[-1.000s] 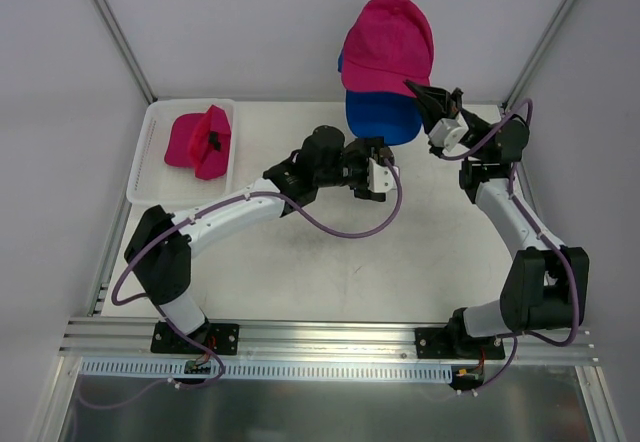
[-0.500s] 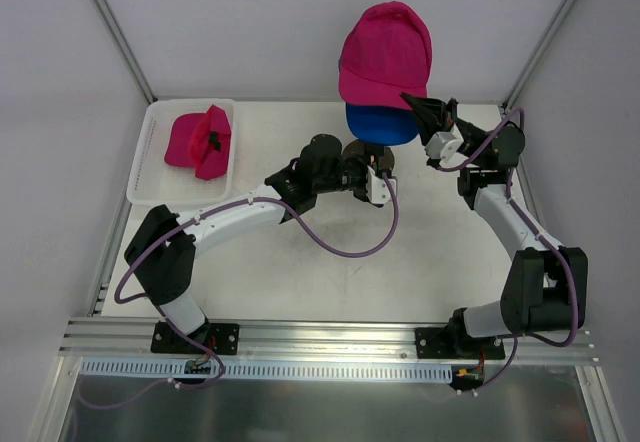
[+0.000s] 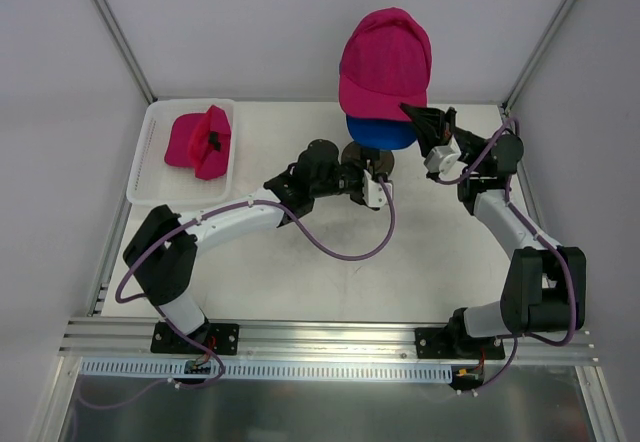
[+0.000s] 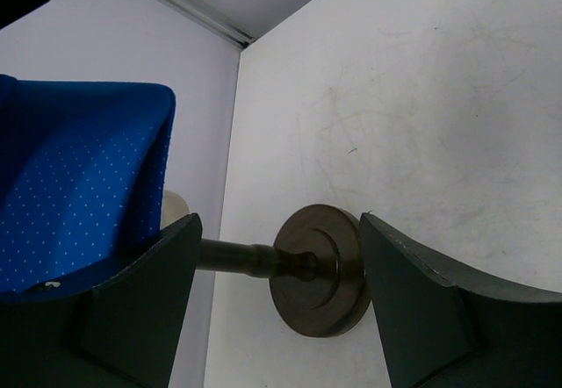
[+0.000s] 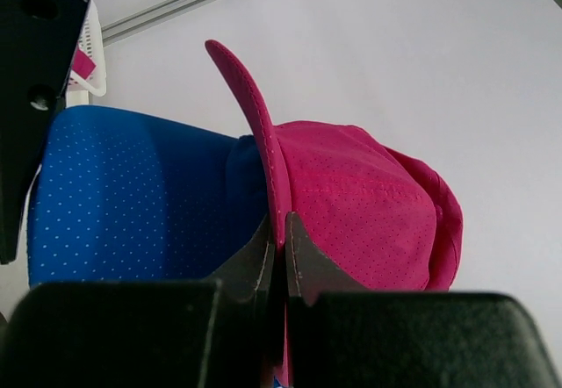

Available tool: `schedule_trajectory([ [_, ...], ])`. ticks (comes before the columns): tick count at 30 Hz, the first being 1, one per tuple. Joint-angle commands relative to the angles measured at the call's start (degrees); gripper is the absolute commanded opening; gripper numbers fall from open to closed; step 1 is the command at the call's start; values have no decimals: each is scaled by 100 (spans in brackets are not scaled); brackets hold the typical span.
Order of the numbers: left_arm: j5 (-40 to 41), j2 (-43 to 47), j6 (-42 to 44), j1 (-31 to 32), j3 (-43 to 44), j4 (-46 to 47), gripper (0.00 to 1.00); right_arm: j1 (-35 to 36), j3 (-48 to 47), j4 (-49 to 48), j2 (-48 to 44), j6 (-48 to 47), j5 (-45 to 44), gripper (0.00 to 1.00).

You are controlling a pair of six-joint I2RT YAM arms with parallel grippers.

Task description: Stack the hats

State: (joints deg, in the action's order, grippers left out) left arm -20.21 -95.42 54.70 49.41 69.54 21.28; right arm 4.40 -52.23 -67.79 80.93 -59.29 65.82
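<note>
A magenta pink cap [image 3: 385, 57] sits over the royal blue cap [image 3: 378, 133] on the mannequin stand at the back. My right gripper [image 3: 411, 113] is shut on this pink cap's brim; in the right wrist view the jaws [image 5: 277, 234] pinch the brim edge of the pink cap [image 5: 360, 195] beside the blue cap [image 5: 132, 195]. My left gripper [image 3: 366, 166] is open, its jaws either side of the stand's dark post and round base [image 4: 320, 269], below the blue cap [image 4: 79, 186]. A second pink cap [image 3: 200, 140] lies in the basket.
The white perforated basket [image 3: 148, 167] stands at the back left. A sliver of the cream mannequin head [image 4: 174, 208] shows under the blue cap. Grey enclosure walls with metal posts close in the back and both sides.
The pink cap has come down further over the blue cap, so less blue shows. My left gripper has stayed near the stand's base. My right gripper shifted down with the brim.
</note>
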Motion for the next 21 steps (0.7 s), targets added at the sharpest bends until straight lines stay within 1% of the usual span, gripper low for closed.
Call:
schedule_trajectory([
  [1, -1, 313, -82, -80, -72, 324, 74, -36, 336, 864, 160, 339, 915, 0],
  [5, -150, 445, -178, -89, -195, 184, 75, -71, 214, 855, 274, 225, 897, 0],
  [10, -352, 787, -565, -72, -204, -386, 77, -106, -33, 846, 336, 260, 818, 1],
  [11, -378, 840, -731, -80, -204, -483, 77, -133, -51, 846, 319, 251, 809, 5],
  [14, -519, 1112, -1082, -80, -238, -923, 77, -194, -95, 838, 249, 225, 827, 7],
  [16, -572, 1384, -1268, -80, -283, -1090, 78, -221, -156, 829, 161, 259, 809, 11],
  [17, -581, 1464, -1408, -80, -344, -1291, 78, -264, -165, 820, 117, 321, 792, 19],
  [20, -581, 1850, -1811, -98, -484, -1634, 79, -282, -209, 820, -50, 461, 748, 28],
  [21, -598, 2060, -1918, -107, -520, -1731, 79, -282, -218, 820, -94, 497, 730, 43],
])
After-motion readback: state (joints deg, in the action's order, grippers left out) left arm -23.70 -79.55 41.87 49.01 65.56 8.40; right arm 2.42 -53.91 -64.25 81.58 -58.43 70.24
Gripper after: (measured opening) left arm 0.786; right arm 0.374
